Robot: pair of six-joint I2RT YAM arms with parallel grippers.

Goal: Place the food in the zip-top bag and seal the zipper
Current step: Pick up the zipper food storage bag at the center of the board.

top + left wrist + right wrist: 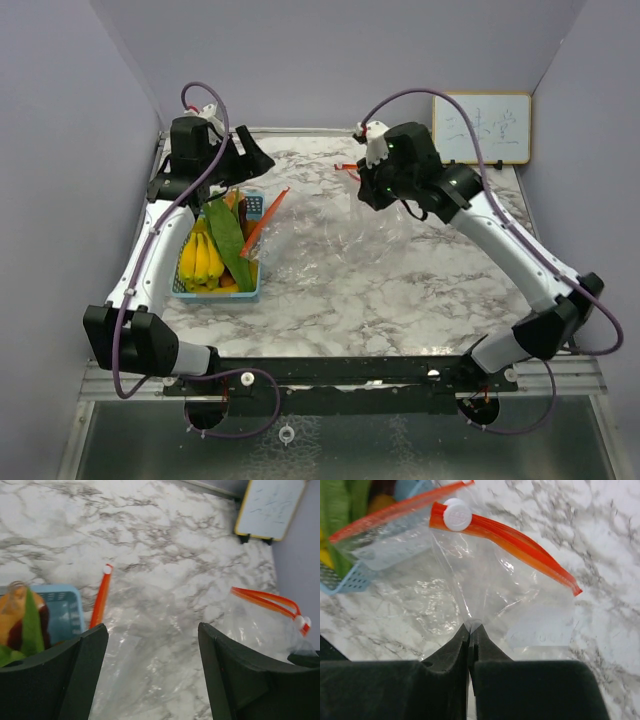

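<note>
The whiteboard (pixel 481 127) bears only faint scribbles, none of them legible.

At upper left of the top view, the left arm (pixel 205 150) is hiding the far end of the basket (pixel 220 294). The left wrist frame's left edge is cutting off the blurred food (pixel 31 625). The whiteboard (pixel 481 127) is showing marks too faint to read.
</note>
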